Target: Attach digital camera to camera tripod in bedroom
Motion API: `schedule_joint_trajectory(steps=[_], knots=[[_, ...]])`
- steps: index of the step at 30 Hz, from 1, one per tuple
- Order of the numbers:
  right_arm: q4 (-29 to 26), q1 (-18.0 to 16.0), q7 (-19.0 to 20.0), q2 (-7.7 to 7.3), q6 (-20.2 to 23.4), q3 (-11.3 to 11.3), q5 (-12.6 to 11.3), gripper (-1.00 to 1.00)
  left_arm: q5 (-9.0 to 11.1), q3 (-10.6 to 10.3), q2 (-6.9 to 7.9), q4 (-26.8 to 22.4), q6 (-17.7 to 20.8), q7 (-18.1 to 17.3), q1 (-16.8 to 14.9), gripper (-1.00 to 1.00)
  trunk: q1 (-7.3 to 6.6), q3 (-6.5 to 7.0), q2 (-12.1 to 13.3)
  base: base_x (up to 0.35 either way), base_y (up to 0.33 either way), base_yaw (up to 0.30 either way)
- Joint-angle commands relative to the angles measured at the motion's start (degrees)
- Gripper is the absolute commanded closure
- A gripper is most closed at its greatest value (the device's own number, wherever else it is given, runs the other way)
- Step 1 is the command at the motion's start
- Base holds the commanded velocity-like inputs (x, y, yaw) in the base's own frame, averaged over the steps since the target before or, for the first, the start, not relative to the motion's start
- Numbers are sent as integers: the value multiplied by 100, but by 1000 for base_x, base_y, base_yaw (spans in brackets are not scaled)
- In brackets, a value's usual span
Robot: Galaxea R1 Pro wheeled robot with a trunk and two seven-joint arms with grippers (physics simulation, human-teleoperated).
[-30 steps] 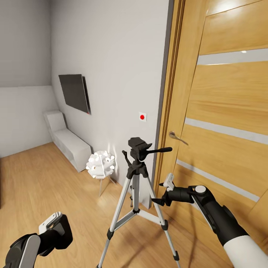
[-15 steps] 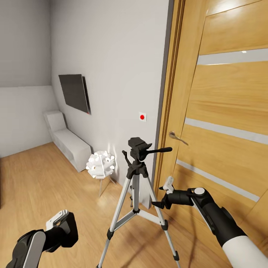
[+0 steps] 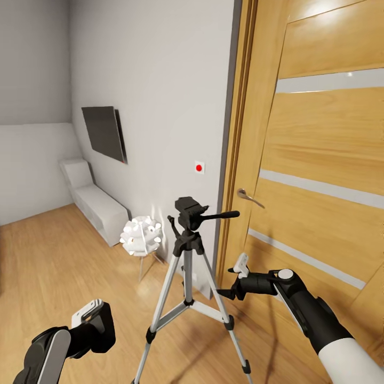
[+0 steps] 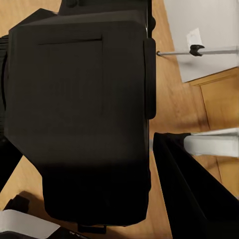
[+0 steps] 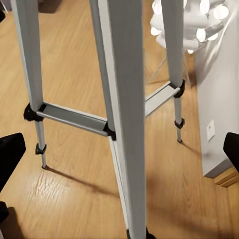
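The camera tripod (image 3: 188, 242) stands on the wood floor in front of the door frame, silver legs spread, black head (image 3: 188, 207) bare, its pan handle pointing right. Low on the left of the head view, my left gripper (image 3: 88, 322) is shut on the digital camera (image 3: 100, 335), left of and well below the tripod head. In the left wrist view the camera's black body (image 4: 79, 114) sits beside a dark finger (image 4: 191, 194). My right gripper (image 3: 237, 278) is open just right of the tripod's right leg. Its wrist view shows the silver legs (image 5: 122, 89) between the spread fingertips (image 5: 10, 154).
A wooden door (image 3: 320, 160) with a lever handle (image 3: 248, 196) lies on the right. On the white wall are a red-dot switch (image 3: 199, 167) and a black screen (image 3: 104, 133). A white ball lamp (image 3: 140, 237) and a low white bench (image 3: 93, 205) stand behind the tripod.
The head view has shifted slightly, sliding the scene left. My left gripper with the camera has moved right, toward the tripod. My right gripper has dropped a little beside the tripod leg.
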Motion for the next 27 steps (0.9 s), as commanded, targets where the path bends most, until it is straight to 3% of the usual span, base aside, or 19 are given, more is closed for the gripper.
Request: schedule_joint_trajectory(steps=[1,21,27], knots=[[-10,-5,18,-5,32,3,21,-100,53,8,-6,-8,25,39,-7,100,3,-12,-12,0,-53,0],[64,74,13,-3,-31,12,22,-100,35,56,-2,-9,21,40,-7,100,3,-12,-12,0,-11,2],[66,120,-21,0,-39,13,25,-100,33,61,-2,-7,22,52,-7,100,3,-12,-12,0,0,159]])
